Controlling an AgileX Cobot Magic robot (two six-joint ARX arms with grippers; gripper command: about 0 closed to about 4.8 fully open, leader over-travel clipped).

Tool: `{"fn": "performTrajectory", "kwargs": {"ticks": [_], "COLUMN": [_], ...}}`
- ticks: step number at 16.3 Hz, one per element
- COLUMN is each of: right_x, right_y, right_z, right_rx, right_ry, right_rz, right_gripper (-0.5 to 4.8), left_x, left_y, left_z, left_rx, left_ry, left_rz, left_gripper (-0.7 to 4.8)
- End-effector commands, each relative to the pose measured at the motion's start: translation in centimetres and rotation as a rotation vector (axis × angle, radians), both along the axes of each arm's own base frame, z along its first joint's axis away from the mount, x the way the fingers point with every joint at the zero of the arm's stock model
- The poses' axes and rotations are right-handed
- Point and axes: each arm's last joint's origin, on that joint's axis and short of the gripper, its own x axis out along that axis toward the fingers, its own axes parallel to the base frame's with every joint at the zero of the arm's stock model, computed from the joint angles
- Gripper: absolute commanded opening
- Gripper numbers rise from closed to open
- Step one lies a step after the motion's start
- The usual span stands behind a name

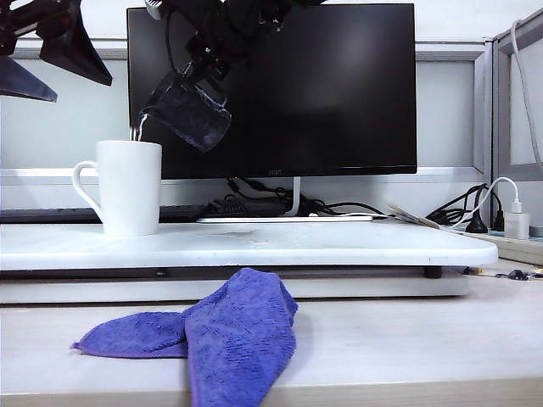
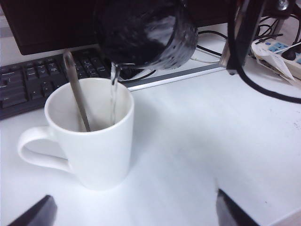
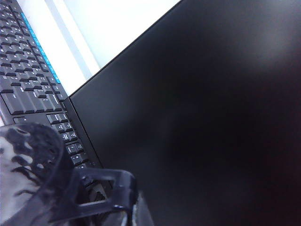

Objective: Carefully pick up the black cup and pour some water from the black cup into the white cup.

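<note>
A: Exterior view has the right gripper clamped on the black cup, tipped steeply over the white cup, with water falling in a thin stream from its lip.

B: And the left gripper?

A: It hangs high to the left of the white cup, fingers spread wide, holding nothing.

B: What could go wrong?

A: The stream enters near the rim on the side away from the handle. A little more tilt could carry it past the rim onto the white surface. The black cup is glossy, bumpy glass, so it might slip in the grip.

B: Anything inside the white cup?

A: The left wrist view shows a thin metal spoon leaning in it; water hitting that could splash. The white cup is smooth ceramic, tall and slightly tapered, with a loop handle.

B: Nearby hazards?

A: A keyboard lies just behind, and a power strip lies further off; a fuzzy blue cloth lies in front.
</note>
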Motion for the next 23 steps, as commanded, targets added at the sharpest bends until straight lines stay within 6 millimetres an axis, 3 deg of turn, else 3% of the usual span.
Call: {"fn": "performTrajectory", "kwargs": {"ticks": [1,23], "right_x": [-0.3,0.4], "right_y": [-0.1,0.2], "right_z": [1.6,0.3], "right_rx": [0.054,-0.012], "right_ry": [-0.077,-0.115], "right_rz": [0.011,0.001], "right_gripper": [-0.03,-0.03], "left_x": [0.0,0.0], "left_y": [0.0,0.0], "left_z": [0.3,0.2], "left_rx": [-0.003,0.000], "left_ry": [-0.020,-0.012], "left_rz": [-0.001,0.003], "left_gripper": [4.79,4.79]}}
